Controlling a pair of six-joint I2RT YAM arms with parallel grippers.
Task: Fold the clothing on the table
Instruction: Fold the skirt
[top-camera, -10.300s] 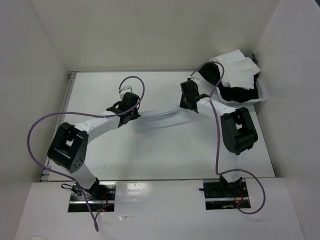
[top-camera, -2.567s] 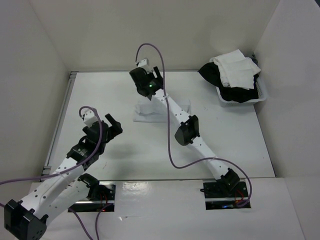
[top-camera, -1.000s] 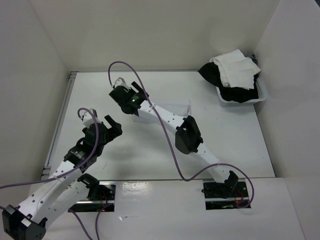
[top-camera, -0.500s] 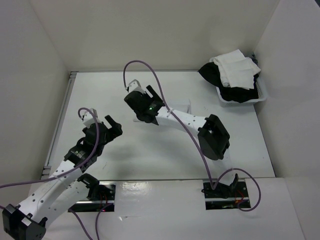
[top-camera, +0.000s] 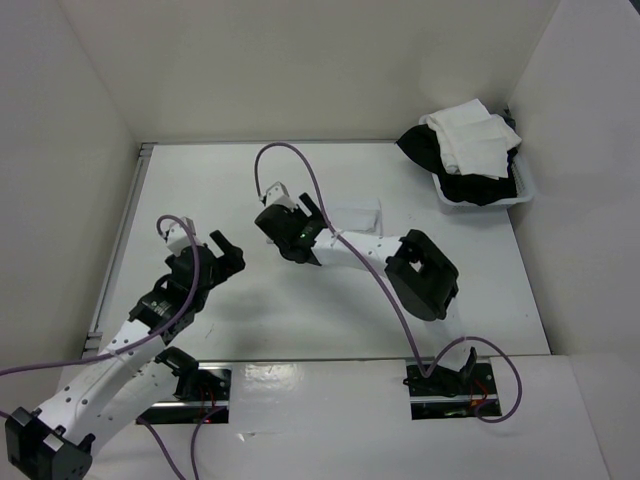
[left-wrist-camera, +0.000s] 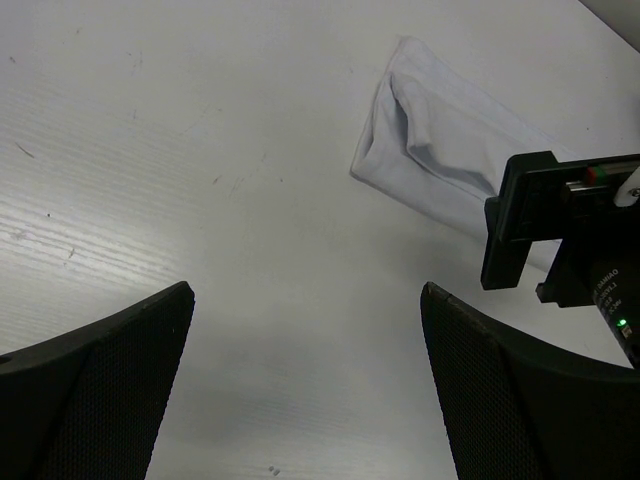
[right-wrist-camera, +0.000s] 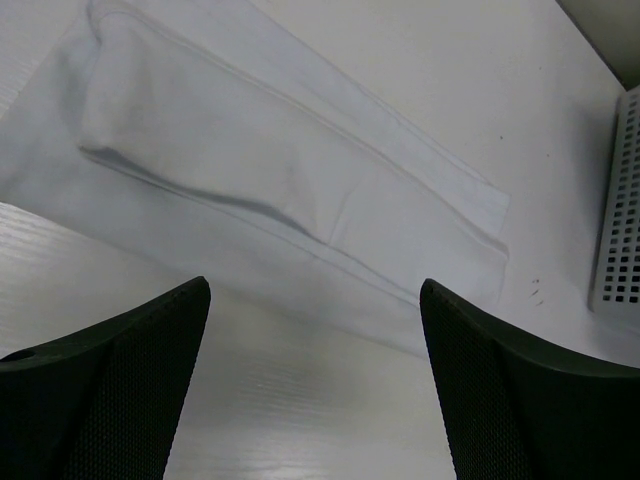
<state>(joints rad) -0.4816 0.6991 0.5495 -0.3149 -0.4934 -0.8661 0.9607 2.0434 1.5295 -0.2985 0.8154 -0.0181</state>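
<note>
The clothing (top-camera: 355, 216) lies folded into a long narrow white strip on the table (top-camera: 300, 320), partly hidden under my right arm. The right wrist view shows it flat with soft creases (right-wrist-camera: 280, 170), just beyond the fingertips. My right gripper (top-camera: 311, 216) hovers open at the strip's left end, nothing between its fingers (right-wrist-camera: 120, 370). My left gripper (top-camera: 226, 251) is open over bare tabletop, to the left of the garment. In the left wrist view the strip's end (left-wrist-camera: 430, 150) lies ahead, with the right wrist beside it.
A white plastic bin (top-camera: 524, 190) heaped with white and black garments stands at the far right corner; its perforated wall (right-wrist-camera: 620, 200) shows in the right wrist view. White upright walls enclose the table. A grey metal strip (top-camera: 120, 250) runs along the left edge.
My right arm has drawn back, its gripper sliding left and nearer along the garment's left end while its elbow folded. The left arm has drawn back and up, its gripper opening. The garment has shifted a little farther back, its held edge let go and laid down.
</note>
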